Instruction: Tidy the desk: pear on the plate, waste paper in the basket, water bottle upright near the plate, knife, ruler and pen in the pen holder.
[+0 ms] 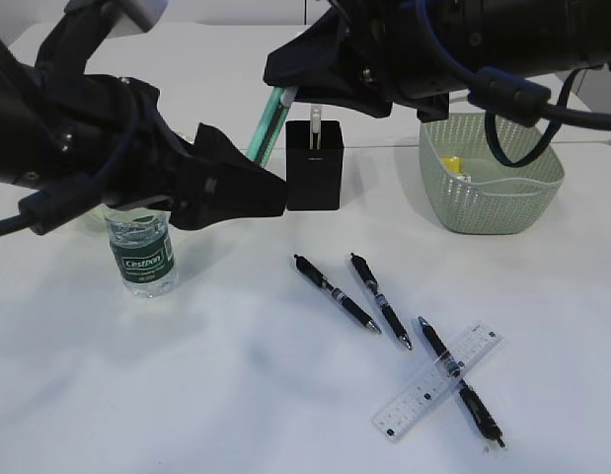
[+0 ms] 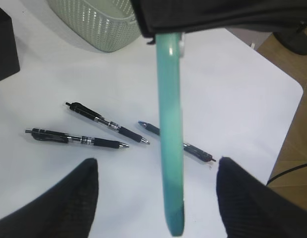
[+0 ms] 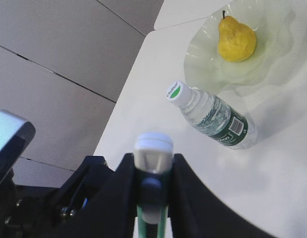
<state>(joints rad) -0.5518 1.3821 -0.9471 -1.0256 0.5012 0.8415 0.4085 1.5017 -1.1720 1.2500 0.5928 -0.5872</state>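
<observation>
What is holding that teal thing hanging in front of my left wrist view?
Observer: The right tool is shut on it. It is the knife, tilted, just left of the pen holder.
Operator: Is the pear done? I can't see it.
Observer: Yes, the pear lies on the plate, with the bottle upright close by.
Operator: Where's the ruler?
Observer: The ruler lies flat on the desk, crossed with one pen, nearest the exterior camera.
</observation>
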